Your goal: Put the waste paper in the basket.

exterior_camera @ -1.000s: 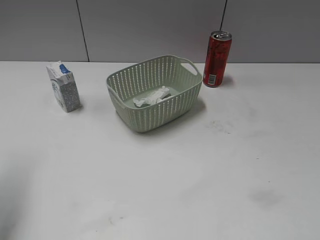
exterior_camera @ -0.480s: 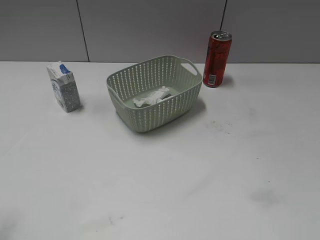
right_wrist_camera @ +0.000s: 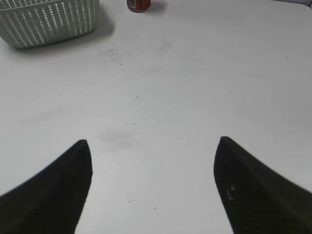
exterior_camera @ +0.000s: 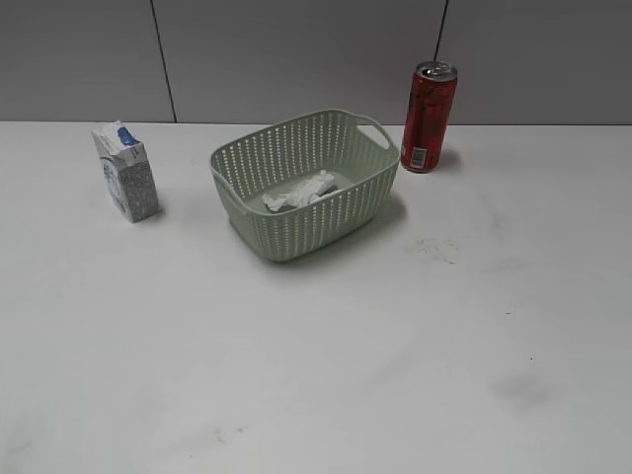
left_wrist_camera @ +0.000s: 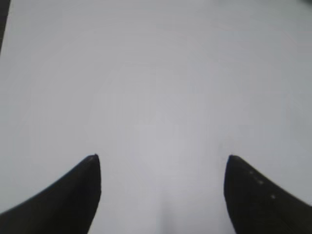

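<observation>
The pale green perforated basket (exterior_camera: 341, 197) stands at the back middle of the white table. Crumpled white waste paper (exterior_camera: 301, 191) lies inside it on the bottom. The basket's corner also shows in the right wrist view (right_wrist_camera: 48, 22) at the top left. Neither arm shows in the exterior view. My left gripper (left_wrist_camera: 162, 158) is open and empty over bare white table. My right gripper (right_wrist_camera: 153, 141) is open and empty over the table, well short of the basket.
A red drink can (exterior_camera: 429, 117) stands right of the basket; its base shows in the right wrist view (right_wrist_camera: 139, 5). A small grey-and-blue carton (exterior_camera: 125, 171) stands left of the basket. The table (exterior_camera: 395, 346) bears faint smudges.
A faint shadow at the lower left of the table has faded away. The basket, paper, can and carton have not moved.
</observation>
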### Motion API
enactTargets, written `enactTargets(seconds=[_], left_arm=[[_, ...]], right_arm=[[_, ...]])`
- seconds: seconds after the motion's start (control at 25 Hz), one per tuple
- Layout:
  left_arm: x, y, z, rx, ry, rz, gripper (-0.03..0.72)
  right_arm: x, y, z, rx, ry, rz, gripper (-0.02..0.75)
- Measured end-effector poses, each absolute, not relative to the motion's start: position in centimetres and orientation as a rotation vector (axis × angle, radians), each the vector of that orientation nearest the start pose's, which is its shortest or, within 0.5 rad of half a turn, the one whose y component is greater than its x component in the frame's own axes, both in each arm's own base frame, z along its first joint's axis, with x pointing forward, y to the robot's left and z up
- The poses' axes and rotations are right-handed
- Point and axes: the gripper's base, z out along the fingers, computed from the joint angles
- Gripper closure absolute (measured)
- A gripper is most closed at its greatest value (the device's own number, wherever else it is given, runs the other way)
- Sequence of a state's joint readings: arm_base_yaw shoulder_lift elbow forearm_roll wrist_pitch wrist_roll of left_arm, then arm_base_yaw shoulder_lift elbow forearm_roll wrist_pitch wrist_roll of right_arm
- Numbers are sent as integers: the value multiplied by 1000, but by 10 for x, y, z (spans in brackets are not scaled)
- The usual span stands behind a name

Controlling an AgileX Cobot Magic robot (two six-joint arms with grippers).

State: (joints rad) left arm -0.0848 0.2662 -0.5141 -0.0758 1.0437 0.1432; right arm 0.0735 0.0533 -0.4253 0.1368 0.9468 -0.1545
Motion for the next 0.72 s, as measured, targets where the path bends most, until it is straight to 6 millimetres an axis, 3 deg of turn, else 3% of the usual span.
enactTargets(seconds=[0.32, 0.72], left_arm=[[-3, -6, 281, 234, 2020, -55, 113], [-6, -6, 281, 233, 2001, -59, 113]], right_arm=[[14, 11, 265, -220, 2041, 113, 149], [14, 11, 265, -220, 2041, 116, 149]])
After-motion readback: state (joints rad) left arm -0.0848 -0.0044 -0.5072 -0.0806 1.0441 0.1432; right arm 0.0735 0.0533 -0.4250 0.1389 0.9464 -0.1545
